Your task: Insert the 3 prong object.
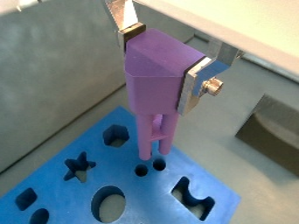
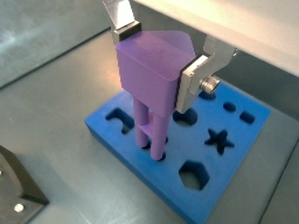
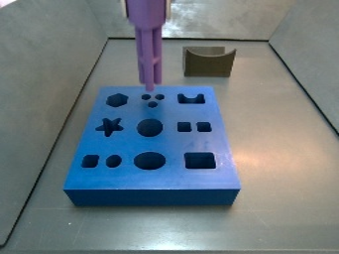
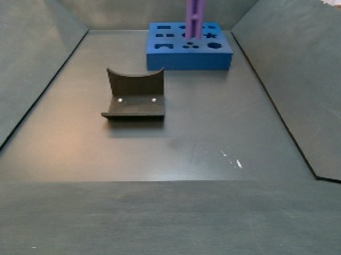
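My gripper (image 1: 163, 59) is shut on the purple 3 prong object (image 1: 158, 74) and holds it upright by its thick top, prongs down; both wrist views show this (image 2: 160, 54). The prong tips (image 1: 152, 153) hang just over the three small round holes (image 3: 150, 99) near the far edge of the blue block (image 3: 166, 174). Whether the tips touch the block I cannot tell. In one side view only the purple object (image 3: 146, 40) (image 4: 196, 18) shows over the block (image 4: 186, 55). The gripper itself is above the picture edge in that view.
The block has several other shaped holes: a star (image 3: 111, 126), a hexagon (image 3: 118, 99), circles and squares. The dark fixture (image 4: 134, 95) stands apart from the block on the grey floor and also shows in a side view (image 3: 208, 62). Grey walls enclose the floor.
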Tool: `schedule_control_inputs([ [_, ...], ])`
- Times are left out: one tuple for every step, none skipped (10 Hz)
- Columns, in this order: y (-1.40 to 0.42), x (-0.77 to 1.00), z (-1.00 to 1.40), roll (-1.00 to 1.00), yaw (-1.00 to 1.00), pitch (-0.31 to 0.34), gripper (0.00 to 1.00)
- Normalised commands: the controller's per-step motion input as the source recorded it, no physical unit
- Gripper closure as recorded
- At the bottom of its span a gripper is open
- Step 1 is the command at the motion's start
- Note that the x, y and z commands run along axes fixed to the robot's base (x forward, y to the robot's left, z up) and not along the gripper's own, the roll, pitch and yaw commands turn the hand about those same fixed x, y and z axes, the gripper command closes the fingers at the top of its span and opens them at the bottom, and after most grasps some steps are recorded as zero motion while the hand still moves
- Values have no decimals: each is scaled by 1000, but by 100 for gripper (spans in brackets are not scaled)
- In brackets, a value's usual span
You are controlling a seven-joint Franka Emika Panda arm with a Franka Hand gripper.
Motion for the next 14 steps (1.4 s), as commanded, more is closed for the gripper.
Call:
schedule_control_inputs([
  [-106, 0, -180, -40, 0, -64, 100],
  [-134, 0, -194, -4, 0, -36, 100],
  [-120, 0, -249, 0, 0, -36, 100],
  [-74, 29, -294, 0, 0, -20, 100],
  [0, 137, -400, -1, 0, 0, 100],
  [0, 246, -423, -13, 0, 16, 100],
  [0, 323, -440, -33, 0, 20, 100],
  [0, 317, -446, -9, 0, 36, 100],
  [0, 91, -491, 0, 0, 0, 100],
  [0, 0, -543, 0, 0, -56, 100],
  [-17, -6, -483, 0, -34, -57, 100],
  [0, -29, -337, 0, -80, -50, 100],
  [0, -9, -11, 0, 0, -60, 100],
  [0, 0, 0, 0, 0, 0, 100],
])
